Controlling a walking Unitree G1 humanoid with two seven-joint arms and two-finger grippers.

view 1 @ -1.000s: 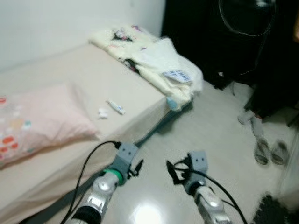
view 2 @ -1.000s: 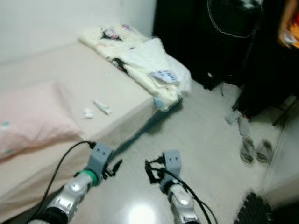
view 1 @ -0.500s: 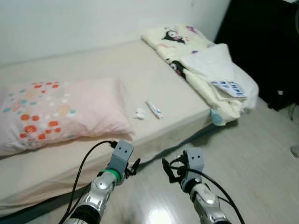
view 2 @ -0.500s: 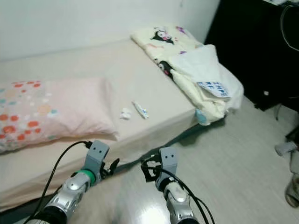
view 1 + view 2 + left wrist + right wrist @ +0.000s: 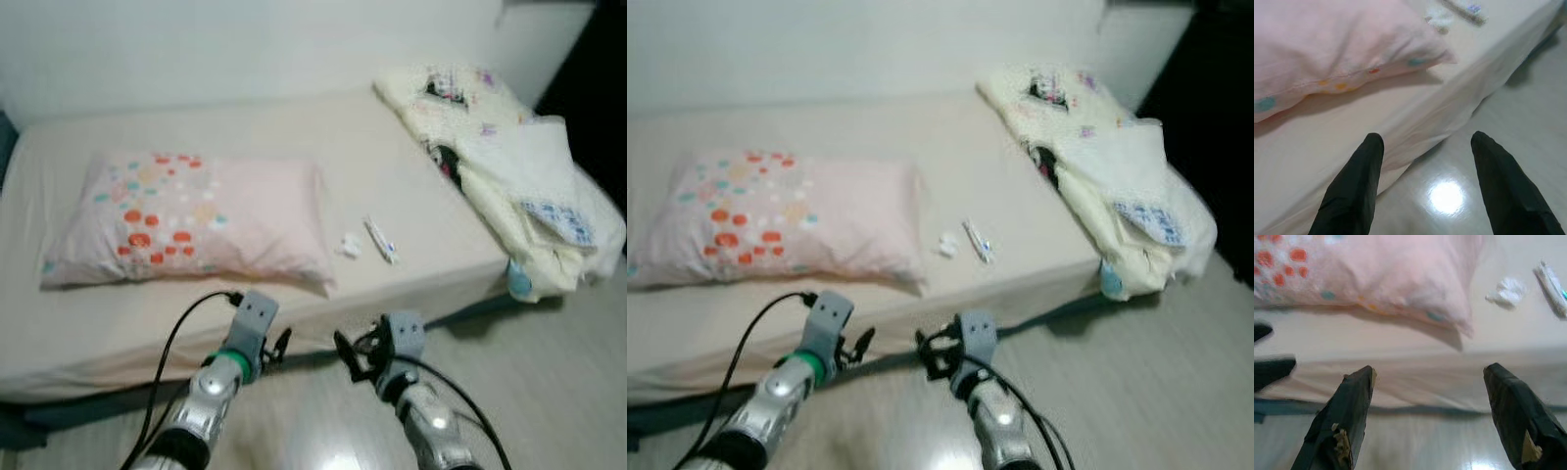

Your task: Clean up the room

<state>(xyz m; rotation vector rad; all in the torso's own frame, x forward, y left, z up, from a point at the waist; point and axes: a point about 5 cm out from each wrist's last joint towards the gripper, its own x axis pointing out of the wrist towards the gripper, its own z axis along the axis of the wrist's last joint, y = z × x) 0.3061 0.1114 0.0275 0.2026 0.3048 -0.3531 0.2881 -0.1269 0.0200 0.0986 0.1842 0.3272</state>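
Note:
A bed [image 5: 88, 323] with a beige sheet lies before me. On it, near the front edge, are a small crumpled white tissue [image 5: 350, 245] and a white tube [image 5: 380, 239] side by side. A pink pillow [image 5: 186, 215] with red and teal dots rests to their left. My left gripper [image 5: 277, 348] and right gripper [image 5: 351, 354] hover low in front of the bed's edge, both open and empty. In the right wrist view the tissue [image 5: 1507, 291] and tube [image 5: 1552, 281] lie beyond the right gripper [image 5: 1430, 371]. The left gripper [image 5: 1426, 138] points at the mattress edge below the pillow [image 5: 1327, 39].
A cream printed blanket [image 5: 500, 166] with a folded white cloth is heaped on the bed's right end, hanging over the corner. A white wall runs behind the bed. Glossy pale floor [image 5: 549, 392] spreads to the right of my arms.
The camera has swung left: the whole pillow is now in view and the slippers and most of the dark furniture on the right have left the picture. Both grippers hold the same open pose.

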